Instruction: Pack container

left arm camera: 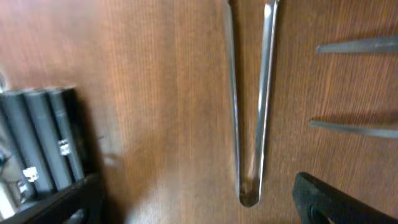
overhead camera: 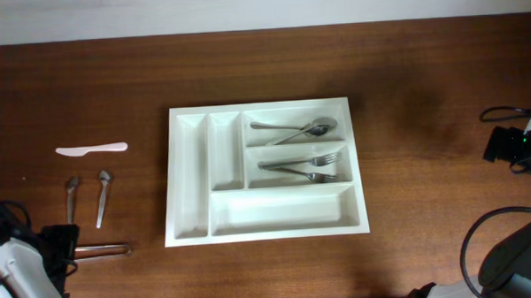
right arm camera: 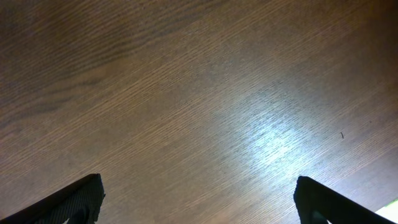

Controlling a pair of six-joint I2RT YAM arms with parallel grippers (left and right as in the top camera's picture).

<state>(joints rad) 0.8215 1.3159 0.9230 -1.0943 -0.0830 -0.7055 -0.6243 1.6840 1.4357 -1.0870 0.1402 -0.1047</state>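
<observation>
Under the right claw [right arm camera: 199, 202] the tabletop [right arm camera: 186, 93] is grained brown wood with a soft sheen. Between the left claw [left arm camera: 199, 205]'s fingers [left arm camera: 323, 199], matt black, lie tongs [left arm camera: 264, 93] of polished bright metal. The container [overhead camera: 281, 210] is smooth white plastic.

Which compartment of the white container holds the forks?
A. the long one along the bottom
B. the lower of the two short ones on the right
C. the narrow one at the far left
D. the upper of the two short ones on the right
B: in the overhead view the forks lie in the lower short compartment of the container, just under the one holding the spoons.
</observation>
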